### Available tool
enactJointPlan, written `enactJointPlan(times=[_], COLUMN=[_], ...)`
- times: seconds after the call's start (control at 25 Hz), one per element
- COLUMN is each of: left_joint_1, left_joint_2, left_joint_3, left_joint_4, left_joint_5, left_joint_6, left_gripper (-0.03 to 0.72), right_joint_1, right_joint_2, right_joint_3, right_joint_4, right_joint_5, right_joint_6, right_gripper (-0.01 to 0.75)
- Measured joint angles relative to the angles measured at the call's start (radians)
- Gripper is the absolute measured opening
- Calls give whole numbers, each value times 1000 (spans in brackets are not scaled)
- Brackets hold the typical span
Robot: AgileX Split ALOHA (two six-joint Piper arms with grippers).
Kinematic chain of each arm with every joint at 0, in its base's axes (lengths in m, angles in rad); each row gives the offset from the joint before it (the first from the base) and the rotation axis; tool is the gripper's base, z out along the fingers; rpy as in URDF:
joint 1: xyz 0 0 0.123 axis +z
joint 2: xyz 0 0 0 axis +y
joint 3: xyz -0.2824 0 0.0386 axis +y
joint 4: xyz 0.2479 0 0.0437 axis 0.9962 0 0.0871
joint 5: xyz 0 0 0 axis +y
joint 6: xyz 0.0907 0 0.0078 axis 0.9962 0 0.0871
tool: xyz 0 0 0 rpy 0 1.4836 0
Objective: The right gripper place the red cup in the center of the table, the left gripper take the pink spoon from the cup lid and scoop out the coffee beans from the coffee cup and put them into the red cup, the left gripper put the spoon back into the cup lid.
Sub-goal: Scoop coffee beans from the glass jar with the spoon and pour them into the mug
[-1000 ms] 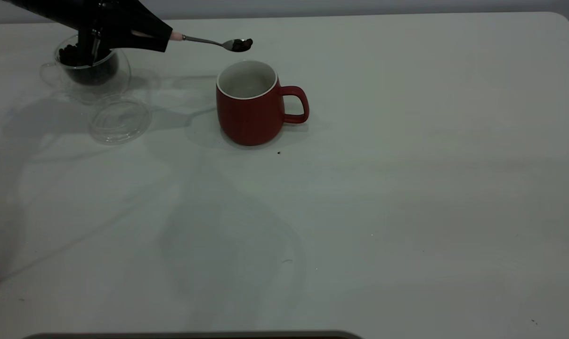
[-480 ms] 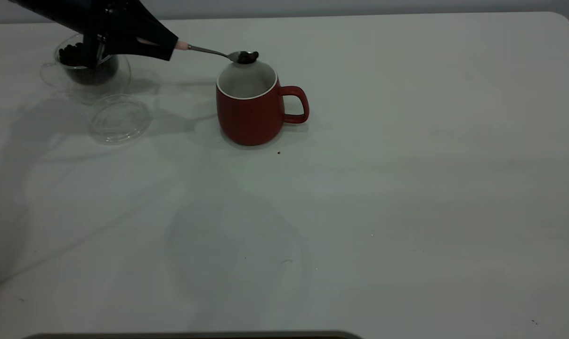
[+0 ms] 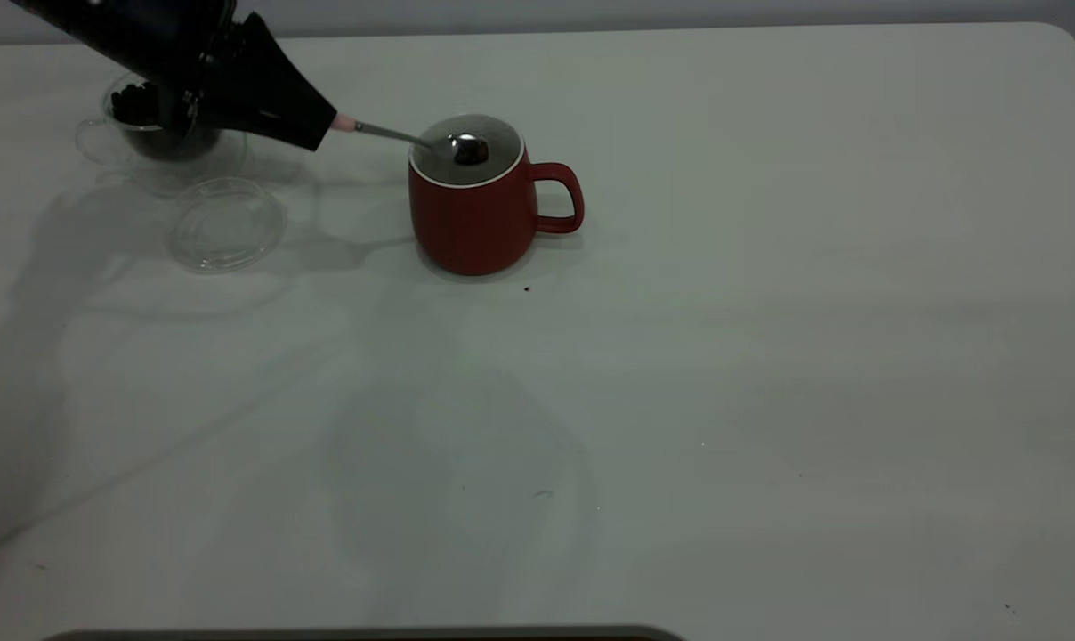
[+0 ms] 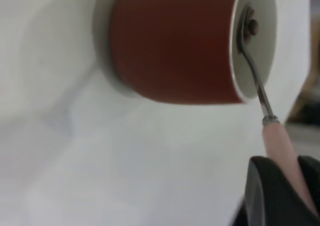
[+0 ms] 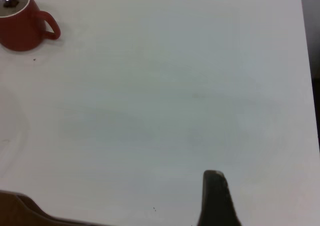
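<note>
The red cup (image 3: 471, 214) stands upright near the table's (image 3: 769, 356) middle, handle to the right. My left gripper (image 3: 327, 125) is shut on the pink spoon (image 3: 345, 123), just left of the cup. The spoon's metal bowl (image 3: 469, 148) sits inside the cup's mouth with dark coffee beans on it. In the left wrist view the red cup (image 4: 170, 41), the spoon handle (image 4: 280, 146) and the beans in the bowl (image 4: 251, 26) show. The coffee cup (image 3: 159, 142) with beans (image 3: 133, 102) stands at the far left behind the arm. The cup lid (image 3: 226, 224) lies empty in front of it. My right gripper (image 5: 215, 196) is parked off to the right.
A tiny dark speck (image 3: 527, 288) lies on the table just in front of the red cup. The red cup also shows far off in the right wrist view (image 5: 22, 28). A dark edge (image 3: 359, 634) runs along the table's near side.
My left gripper has moved down and slightly right. The loaded spoon bowl has dropped from above the red cup's far rim into its mouth.
</note>
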Motion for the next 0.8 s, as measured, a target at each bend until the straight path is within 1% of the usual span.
enactJointPlan(times=[0.2,0.32,0.64,0.72,0.8], left_joint_1=[0,0,0,1,2], left_joint_2=[0,0,-46,-82,-124], left_joint_3=[0,0,0,0,0], left_joint_4=[2,-5,0,1,6], left_joint_5=[0,0,-1,-1,0], left_joint_6=[260,336,352,321,251], left_gripper=[117,117,117,117,117], right_joint_1=[0,0,0,0,0], right_joint_2=[0,0,0,0,0], right_joint_3=[0,0,0,0,0], right_joint_4=[0,0,0,0,0], right_joint_5=[0,0,0,0,0], right_joint_6=[0,0,0,0,0], right_gripper=[534,534,534,534,534])
